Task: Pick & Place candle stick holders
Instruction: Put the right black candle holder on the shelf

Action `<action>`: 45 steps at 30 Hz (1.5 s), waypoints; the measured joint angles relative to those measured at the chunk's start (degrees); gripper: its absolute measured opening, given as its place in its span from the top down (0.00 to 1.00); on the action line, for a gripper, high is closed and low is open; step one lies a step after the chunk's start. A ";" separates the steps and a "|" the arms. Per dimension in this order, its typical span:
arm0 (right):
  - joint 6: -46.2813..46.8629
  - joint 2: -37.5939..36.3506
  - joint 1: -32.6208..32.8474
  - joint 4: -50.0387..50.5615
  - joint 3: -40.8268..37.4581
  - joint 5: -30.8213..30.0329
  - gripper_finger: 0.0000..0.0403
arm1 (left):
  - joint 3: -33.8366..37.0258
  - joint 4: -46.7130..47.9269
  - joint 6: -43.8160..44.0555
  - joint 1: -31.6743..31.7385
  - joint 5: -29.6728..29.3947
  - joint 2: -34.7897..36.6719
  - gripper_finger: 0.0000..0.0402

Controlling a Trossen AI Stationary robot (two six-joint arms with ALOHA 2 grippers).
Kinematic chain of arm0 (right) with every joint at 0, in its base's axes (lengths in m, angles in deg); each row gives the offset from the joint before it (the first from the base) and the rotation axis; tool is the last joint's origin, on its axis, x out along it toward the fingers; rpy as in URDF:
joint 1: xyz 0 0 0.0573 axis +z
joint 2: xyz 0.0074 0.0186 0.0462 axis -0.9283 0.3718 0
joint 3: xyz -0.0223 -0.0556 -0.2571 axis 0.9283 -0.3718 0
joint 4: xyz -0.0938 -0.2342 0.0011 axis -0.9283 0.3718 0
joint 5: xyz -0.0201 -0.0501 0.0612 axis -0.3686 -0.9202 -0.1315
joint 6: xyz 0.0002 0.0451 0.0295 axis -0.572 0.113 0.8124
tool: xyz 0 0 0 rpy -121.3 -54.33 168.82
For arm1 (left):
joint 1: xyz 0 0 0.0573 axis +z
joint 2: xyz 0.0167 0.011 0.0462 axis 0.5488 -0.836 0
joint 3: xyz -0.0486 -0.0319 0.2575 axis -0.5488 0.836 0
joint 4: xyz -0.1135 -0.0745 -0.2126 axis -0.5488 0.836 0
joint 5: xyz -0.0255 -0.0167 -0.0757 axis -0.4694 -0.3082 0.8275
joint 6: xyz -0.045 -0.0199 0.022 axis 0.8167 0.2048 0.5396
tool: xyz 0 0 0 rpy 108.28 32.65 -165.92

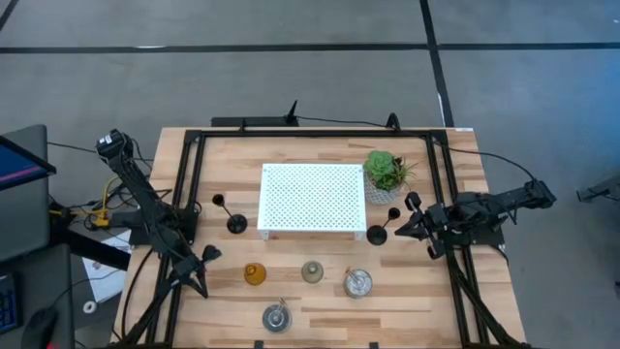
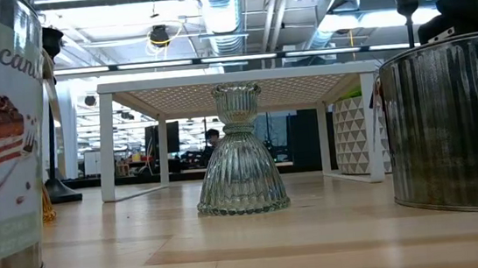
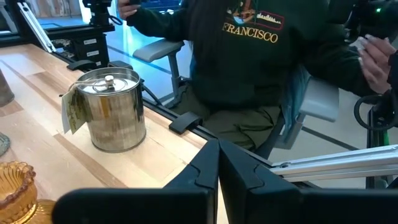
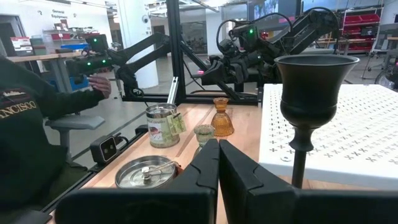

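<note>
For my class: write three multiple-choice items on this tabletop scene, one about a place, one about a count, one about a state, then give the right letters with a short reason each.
1. Where is the potted plant?
A. by the white tray's right end
B. on top of the tray
C. at the table's front edge

2. How many black candle stick holders stand left of the white tray?
A. none
B. one
C. four

3. How are the right gripper's fingers?
A. shut on nothing
B. clamped on the amber holder
C. wide open

Key: 1 A, the plant sits beside the tray's right end. 2 B, one black stem stands there. 3 A, the wrist view shows the fingers together, empty.
</note>
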 joint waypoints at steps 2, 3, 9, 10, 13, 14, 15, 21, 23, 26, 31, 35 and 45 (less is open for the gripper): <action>2.40 -0.01 0.02 -0.03 0.00 0.01 1.00 | 0.00 -0.23 0.02 0.01 0.00 0.02 0.98; 4.23 0.00 0.00 -0.04 0.00 0.00 1.00 | 0.00 -0.40 0.00 0.02 0.00 0.00 0.98; 5.98 -0.02 -0.09 -0.09 0.00 -0.02 1.00 | 0.00 -2.76 0.02 0.02 -0.02 0.00 0.98; 5.98 0.00 -0.09 -0.11 0.00 -0.02 1.00 | 0.00 -2.94 0.02 0.00 0.00 0.02 0.98; 5.99 0.00 -0.09 -0.13 0.00 -0.02 1.00 | 0.00 -2.97 0.00 0.02 -0.02 0.00 0.98; 6.01 -0.02 -0.09 -0.13 0.00 -0.02 1.00 | 0.00 -3.11 0.01 0.02 -0.02 0.00 0.98; 6.01 -0.02 -0.09 -0.13 0.00 -0.02 1.00 | 0.00 -3.35 0.02 0.01 0.00 0.00 0.98; 6.01 -0.01 -0.07 -0.14 0.00 -0.02 1.00 | 0.00 -4.17 -0.11 0.02 -0.02 0.00 0.98; 6.02 -0.02 -0.07 -0.15 0.00 -0.02 1.00 | 0.00 -4.17 -0.15 0.00 0.00 0.02 0.98; 6.01 -0.02 -0.07 -0.15 0.00 -0.02 1.00 | 0.00 -4.19 -0.18 0.00 0.00 0.01 0.98; 6.01 -0.01 -0.07 -0.15 0.00 -0.01 1.00 | 0.00 -5.88 -0.18 0.02 -0.02 0.02 0.98; 6.01 -0.01 -0.07 -0.15 0.00 -0.02 1.00 | 0.00 -6.55 -0.18 0.02 0.00 0.00 0.98; 6.01 -0.02 -0.07 -0.15 0.00 -0.02 1.00 | 0.00 -7.53 -0.20 0.00 -7.22 0.00 0.98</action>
